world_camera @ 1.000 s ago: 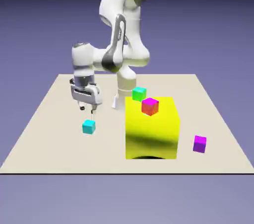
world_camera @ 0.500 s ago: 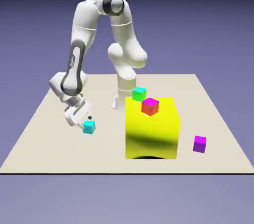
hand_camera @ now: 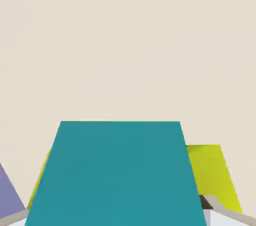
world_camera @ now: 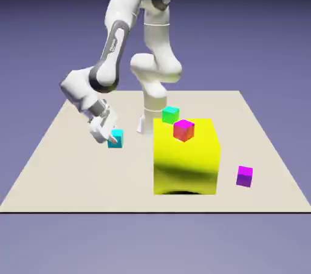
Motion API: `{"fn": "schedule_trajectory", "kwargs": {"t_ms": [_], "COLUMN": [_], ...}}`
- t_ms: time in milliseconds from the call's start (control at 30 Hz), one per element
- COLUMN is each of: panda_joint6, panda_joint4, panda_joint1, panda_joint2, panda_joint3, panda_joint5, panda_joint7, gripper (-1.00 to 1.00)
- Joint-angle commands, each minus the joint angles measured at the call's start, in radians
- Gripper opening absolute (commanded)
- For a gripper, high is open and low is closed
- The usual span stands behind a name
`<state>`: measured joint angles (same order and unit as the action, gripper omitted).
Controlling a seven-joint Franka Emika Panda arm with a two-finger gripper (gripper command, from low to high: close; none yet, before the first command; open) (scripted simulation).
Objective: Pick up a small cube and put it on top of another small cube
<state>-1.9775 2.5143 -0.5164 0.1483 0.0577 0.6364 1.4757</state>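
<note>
Gripper (world_camera: 113,140) fingers pinch the cyan cube (world_camera: 116,139), and you have it on the exterior view's left of the yellow block (world_camera: 185,160). Your red-magenta cube (world_camera: 184,130) shows at that block's top, the purple cube (world_camera: 244,176) to its right.

hand view: cyan cube (hand_camera: 117,175) cut by bottom edge; yellow block (hand_camera: 212,175) part-hidden
</note>
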Motion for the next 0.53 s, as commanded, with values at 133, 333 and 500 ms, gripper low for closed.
{"fn": "schedule_trajectory", "kwargs": {"t_ms": [133,333,500], "panda_joint6": [0.198,0.107,0.153], "panda_joint4": [-0.108,-0.039,-0.071], "panda_joint1": [0.155,0.214,0.204], "panda_joint2": [0.164,0.165,0.176], "panda_joint3": [0.155,0.228,0.213], "panda_joint5": [-0.009,0.039,0.022], "panda_joint7": [0.218,0.234,0.244], "gripper": [-1.0,-1.0,1.0]}}
